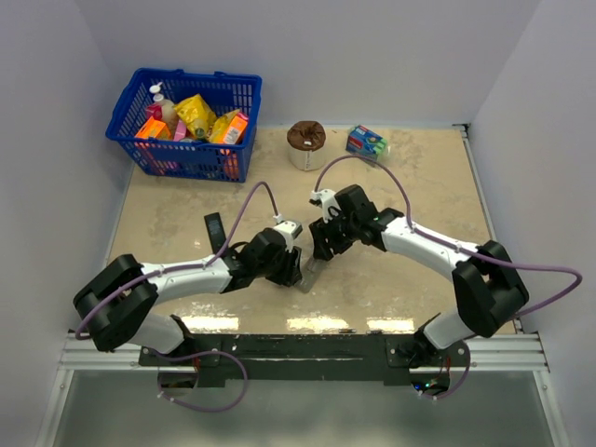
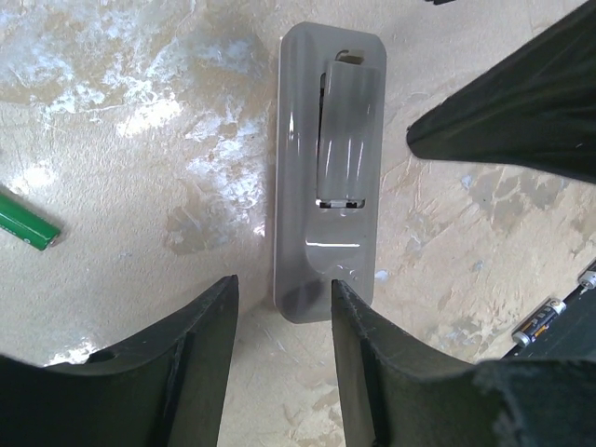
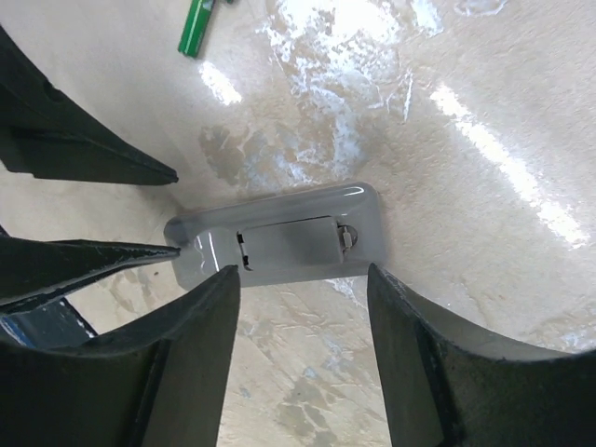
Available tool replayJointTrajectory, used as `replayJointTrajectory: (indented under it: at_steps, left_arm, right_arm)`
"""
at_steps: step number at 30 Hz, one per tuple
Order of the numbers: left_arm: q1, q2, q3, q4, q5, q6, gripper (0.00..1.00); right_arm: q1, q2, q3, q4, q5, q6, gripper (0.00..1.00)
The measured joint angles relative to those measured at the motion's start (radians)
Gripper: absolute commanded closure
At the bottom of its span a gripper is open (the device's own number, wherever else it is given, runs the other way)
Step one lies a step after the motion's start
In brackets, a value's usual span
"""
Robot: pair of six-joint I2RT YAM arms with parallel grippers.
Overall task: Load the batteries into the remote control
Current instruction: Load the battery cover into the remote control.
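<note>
Left gripper (image 2: 279,296) hangs spread, straddling the near end of the remote (image 2: 300,186), which lies grey back up on the table (image 2: 140,140) between both arms. Right gripper (image 3: 303,275) is spread too, just above the cover (image 3: 289,244), which looks to be still in place. The step in hand is probably opening it: brace the body with the left, then press the latch at its end and lift the cover rather than sliding it. A battery (image 2: 537,321) waits near the remote.

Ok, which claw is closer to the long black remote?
Left. The left claw is just right of the black remote; the right claw is farther right, on the far side of the grey remote.
</note>
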Motion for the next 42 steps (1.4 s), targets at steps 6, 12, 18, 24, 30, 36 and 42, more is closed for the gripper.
replayJointTrajectory:
  at_steps: [6, 12, 18, 24, 30, 36, 42]
  left_arm:
    - [0.000, -0.002, 0.000, 0.018, -0.002, 0.000, 0.51]
    - [0.000, -0.002, 0.000, 0.030, 0.005, 0.001, 0.50]
    - [0.000, 0.005, 0.000, 0.029, 0.021, 0.004, 0.50]
    - [0.000, 0.029, 0.000, 0.021, 0.036, 0.017, 0.50]
    - [0.000, 0.054, 0.003, 0.023, 0.053, 0.019, 0.50]
    - [0.000, 0.056, 0.005, 0.023, 0.056, 0.019, 0.51]
    - [0.000, 0.057, 0.006, 0.022, 0.056, 0.019, 0.51]
  right_arm:
    - [0.000, -0.029, -0.001, 0.019, 0.029, 0.023, 0.50]
    - [0.000, -0.016, -0.006, 0.046, 0.029, 0.022, 0.60]
    - [0.000, 0.051, -0.004, 0.058, 0.029, -0.004, 0.62]
    - [0.000, 0.071, -0.004, 0.057, 0.029, -0.024, 0.64]
    - [0.000, 0.073, -0.004, 0.058, 0.024, -0.032, 0.72]
    - [0.000, 0.101, -0.004, 0.056, -0.001, -0.043, 0.77]
    - [-0.002, 0.104, -0.004, 0.057, -0.017, -0.068, 0.81]
